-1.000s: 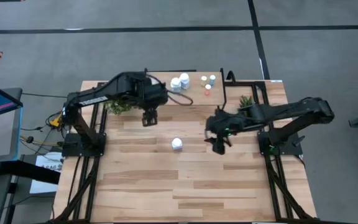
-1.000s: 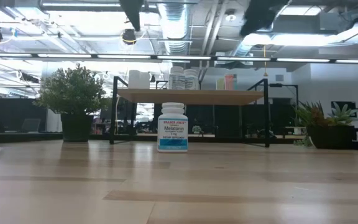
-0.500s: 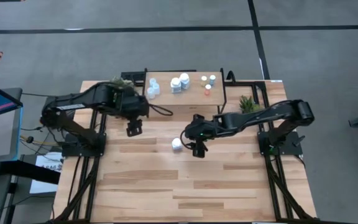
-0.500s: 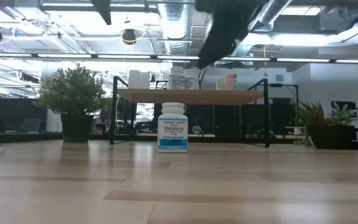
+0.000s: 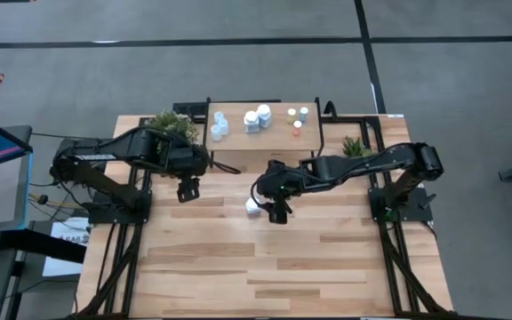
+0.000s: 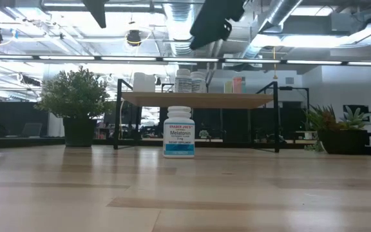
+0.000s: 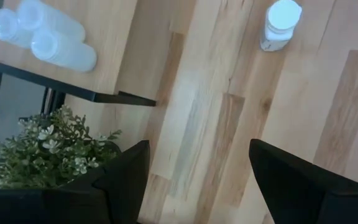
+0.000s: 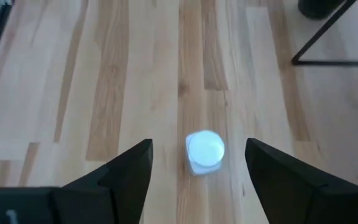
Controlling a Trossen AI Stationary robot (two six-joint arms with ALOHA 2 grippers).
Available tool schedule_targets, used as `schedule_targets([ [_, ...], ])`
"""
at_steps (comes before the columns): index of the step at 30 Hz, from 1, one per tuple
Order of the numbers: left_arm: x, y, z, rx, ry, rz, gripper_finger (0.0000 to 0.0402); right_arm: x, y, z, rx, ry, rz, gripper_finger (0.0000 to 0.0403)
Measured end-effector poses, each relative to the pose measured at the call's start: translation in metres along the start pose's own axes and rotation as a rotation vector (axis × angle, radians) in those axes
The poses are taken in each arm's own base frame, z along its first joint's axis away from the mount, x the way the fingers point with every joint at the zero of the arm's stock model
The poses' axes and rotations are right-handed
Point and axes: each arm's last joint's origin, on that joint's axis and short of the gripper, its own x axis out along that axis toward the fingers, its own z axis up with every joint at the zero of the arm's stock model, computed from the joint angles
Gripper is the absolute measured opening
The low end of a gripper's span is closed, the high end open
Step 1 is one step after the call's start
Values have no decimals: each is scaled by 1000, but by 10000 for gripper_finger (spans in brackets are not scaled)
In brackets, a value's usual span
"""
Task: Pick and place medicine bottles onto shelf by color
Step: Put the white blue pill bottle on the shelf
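High view: the white bottle [image 5: 252, 206] was seen upright near the tabletop's centre, just beside the right gripper [image 5: 274, 212]; the left gripper [image 5: 186, 189] was farther off, fingers spread.

Low view: its label was read as "Melatonin".

Right wrist view: the bottle was framed between the spread fingers [image 8: 129, 171].

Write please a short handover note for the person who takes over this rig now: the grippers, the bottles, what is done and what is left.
Right gripper: open, above the last chunky white bottle with the blue label, bottle between its fingers in the wrist view, not gripped.
Left gripper: open, empty, waiting near the shelf's left end.
Low light-wood shelf on a black frame: three pale-blue translucent bottles on the left, two white bottles in the middle, three tiny capped bottles on the right.
Done: eight bottles sorted.
Left: grasp the white bottle on the table and place it with the white pair.
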Motion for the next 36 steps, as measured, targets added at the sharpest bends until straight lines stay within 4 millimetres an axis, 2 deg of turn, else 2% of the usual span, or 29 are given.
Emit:
schedule_targets([
  [7, -5, -6, -5, 32, -4, -13, 261, 1, 0, -5, -24, 50, -4, 308],
  [12, -15, -13, -13, 35, -33, -36, 261, 13, 0, -14, -76, 124, -8, 311],
  [22, -27, -16, -23, 42, -88, -30, 261, 47, -1, -21, -86, 175, -18, 311],
  [36, -21, -15, -28, 43, -85, -9, 261, 98, -16, -34, -81, 208, -44, 311],
])
